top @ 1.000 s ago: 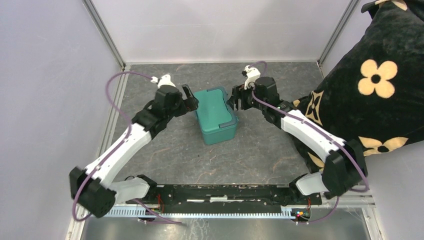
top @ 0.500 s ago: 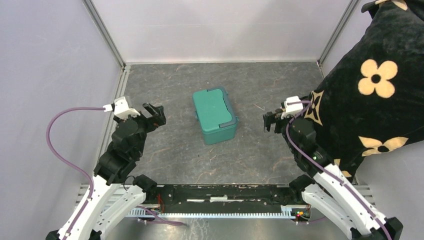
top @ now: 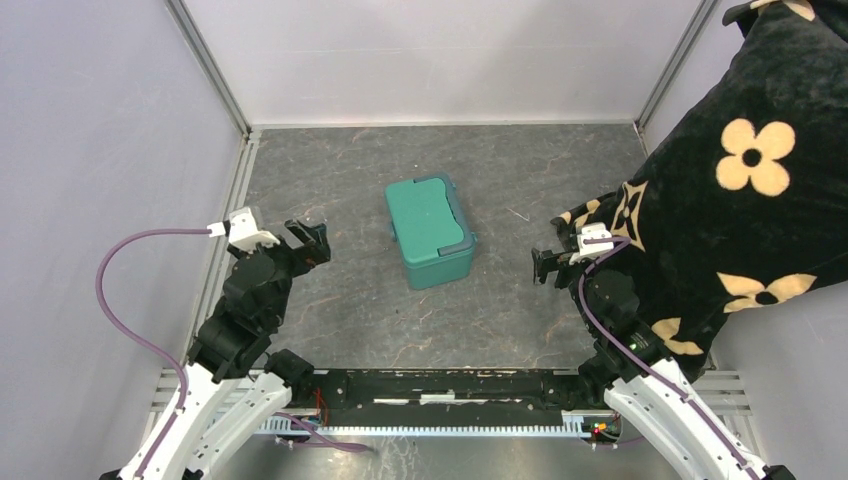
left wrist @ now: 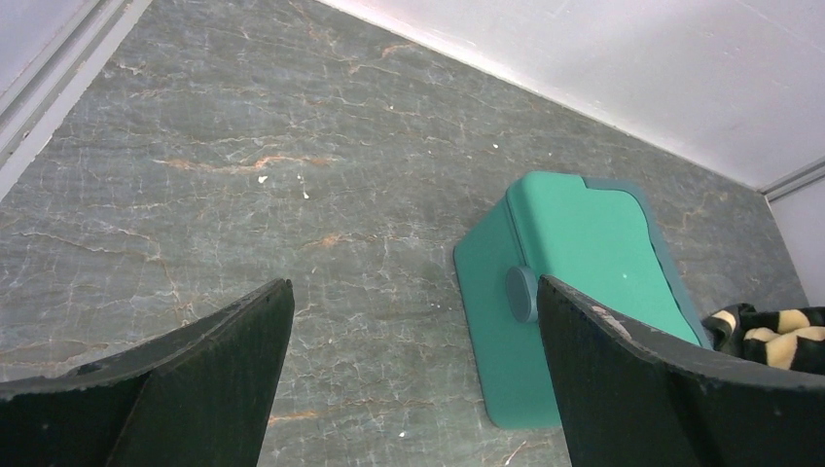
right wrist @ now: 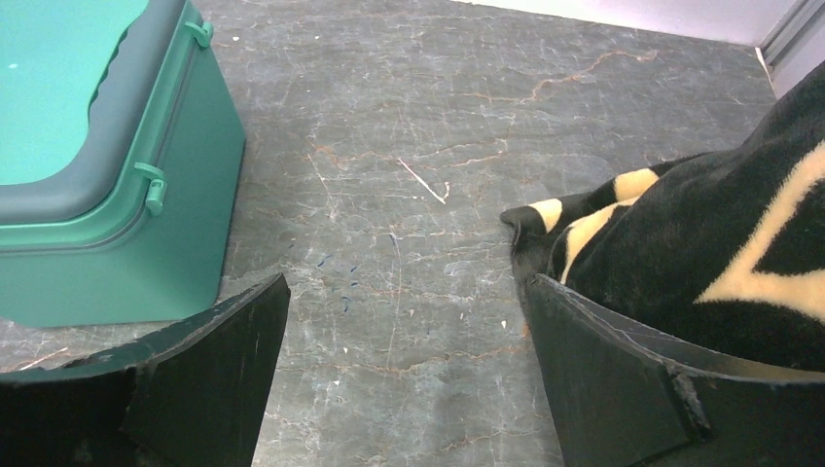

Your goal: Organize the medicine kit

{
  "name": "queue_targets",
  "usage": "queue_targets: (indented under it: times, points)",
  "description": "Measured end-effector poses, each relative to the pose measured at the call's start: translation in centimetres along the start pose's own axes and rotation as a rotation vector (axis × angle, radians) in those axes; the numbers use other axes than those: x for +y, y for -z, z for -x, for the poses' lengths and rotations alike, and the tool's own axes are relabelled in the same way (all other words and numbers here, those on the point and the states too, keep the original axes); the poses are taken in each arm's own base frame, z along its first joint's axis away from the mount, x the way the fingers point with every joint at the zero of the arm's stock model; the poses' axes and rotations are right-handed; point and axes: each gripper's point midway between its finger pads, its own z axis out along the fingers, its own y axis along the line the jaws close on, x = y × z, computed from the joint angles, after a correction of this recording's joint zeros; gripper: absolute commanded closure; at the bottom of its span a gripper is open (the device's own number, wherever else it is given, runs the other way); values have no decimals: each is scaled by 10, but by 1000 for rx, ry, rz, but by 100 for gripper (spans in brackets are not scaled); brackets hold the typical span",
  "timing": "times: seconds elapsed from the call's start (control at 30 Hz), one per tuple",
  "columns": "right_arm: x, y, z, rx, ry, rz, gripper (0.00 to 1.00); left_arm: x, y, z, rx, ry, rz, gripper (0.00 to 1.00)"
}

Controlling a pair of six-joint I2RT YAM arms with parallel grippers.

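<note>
1. The mounting rail (top: 450, 385), black, runs along the near edge of the bench (top: 350, 320). Both arm bases are bolted to it.
2. The left arm (top: 240, 310) rises from the near left corner in white and black links. A purple cable (top: 115, 290) loops out from it toward the left edge. The right arm (top: 660, 400) rises likewise from the near right corner.
3. The left gripper (top: 308, 238) hangs close to the left edge, its jaws spread wide. In the left wrist view, the left gripper (left wrist: 413, 292) frames grey, veined bench surface (left wrist: 243, 146) and part of the medicine kit.
4. The right gripper (top: 548, 263) hangs close to the right edge, jaws likewise spread wide and gripping nothing. In the right wrist view, the right gripper (right wrist: 406, 287) has its outer finger just beside the fabric (right wrist: 681, 243). Whether they touch cannot be told.
5. The medicine kit (top: 430, 230) is a teal-green box with rounded corners, its lid shut. It stands about the middle of the bench, between the two grippers and well apart from each, turned slightly askew to the bench edges. The medicine kit (left wrist: 574, 263) shows a round boss (left wrist: 520, 294) on the side facing the left arm. On the opposite side, the medicine kit (right wrist: 88, 195) shows two small tabs (right wrist: 151, 187) along the lid seam.
6. The fabric (top: 740, 180), black with cream flower figures, lies over the right edge.
7. The wall panels (top: 440, 60), pale, close the far edge and both sides, with metal posts (top: 210, 70) at the far corners.
</note>
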Motion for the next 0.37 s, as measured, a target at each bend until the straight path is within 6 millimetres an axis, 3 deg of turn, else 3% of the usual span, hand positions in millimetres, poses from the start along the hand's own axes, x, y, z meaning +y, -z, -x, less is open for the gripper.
queue_targets:
  times: [0.37]
  points:
    - [3, 0, 9, -36, -23, 15, 2, -2, -5, -7, 26, -16, 4, 0]
